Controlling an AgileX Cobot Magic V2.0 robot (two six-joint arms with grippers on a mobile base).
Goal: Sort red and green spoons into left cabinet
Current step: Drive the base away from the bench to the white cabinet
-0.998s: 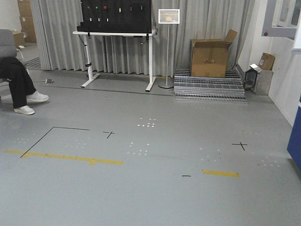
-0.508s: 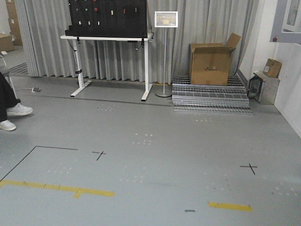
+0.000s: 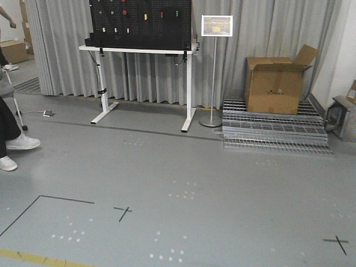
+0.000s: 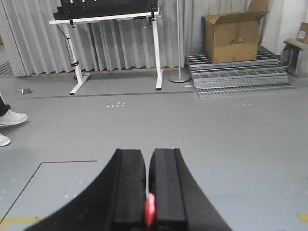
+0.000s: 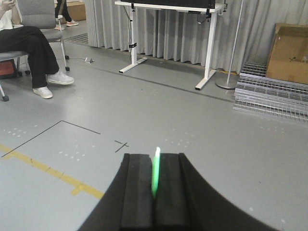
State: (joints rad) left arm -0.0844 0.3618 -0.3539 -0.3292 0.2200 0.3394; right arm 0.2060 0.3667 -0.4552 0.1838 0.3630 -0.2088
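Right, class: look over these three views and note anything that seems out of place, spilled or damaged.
Nothing is spilled or broken. One oddity: the left gripper clamps the red spoon and the right gripper the green spoon, yet no cabinet shows in any view, just grey floor with a pegboard stand, a cardboard box, curtains and a seated person.

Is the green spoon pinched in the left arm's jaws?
No, the left wrist view shows a red spoon between those shut jaws.

Even, diffuse overhead light, soft faint shadows, mild grain across 3 views.
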